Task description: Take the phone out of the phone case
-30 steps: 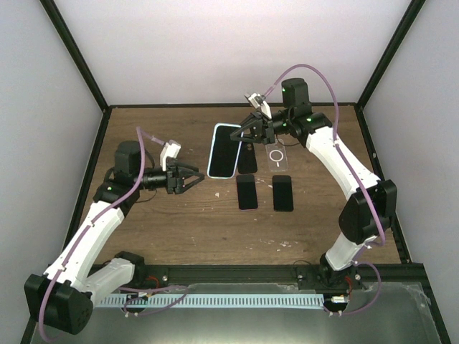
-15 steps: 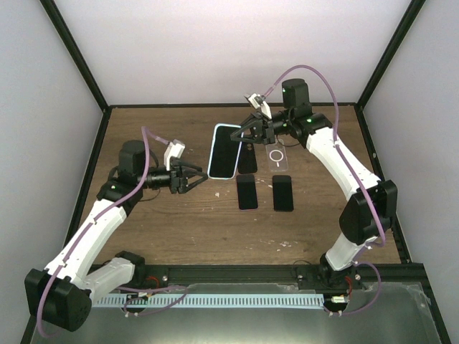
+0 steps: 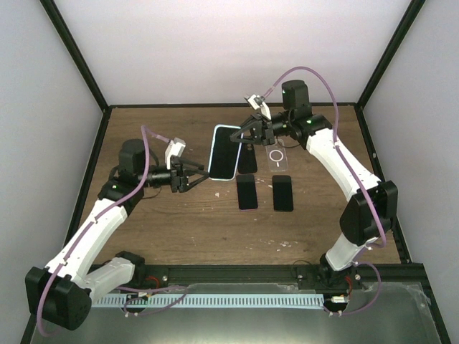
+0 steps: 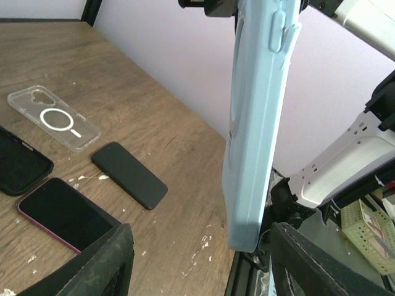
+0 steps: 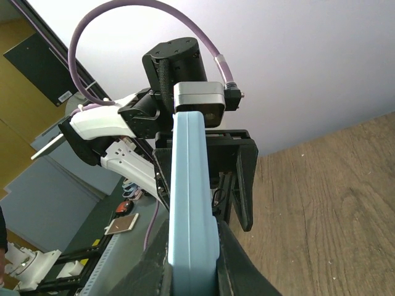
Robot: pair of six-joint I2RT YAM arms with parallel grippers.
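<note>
Left end effector (image 3: pixel 192 179) has crept closer to the phone (image 3: pixel 224 152), fingers spread wide, nothing held. Right end effector (image 3: pixel 247 136) is clamped on the phone's upper end, holding it upright off the table (image 3: pixel 158 229) in its pale blue case (image 4: pixel 259 123). Case looks soft and bendy, phone rigid, slick, breakable, so probably peel from a lower corner. No readable branding.

left gripper (image 3: pixel 196 178) moved rightward, now just beside the cased phone (image 3: pixel 224 152); left arm stretched further
</note>
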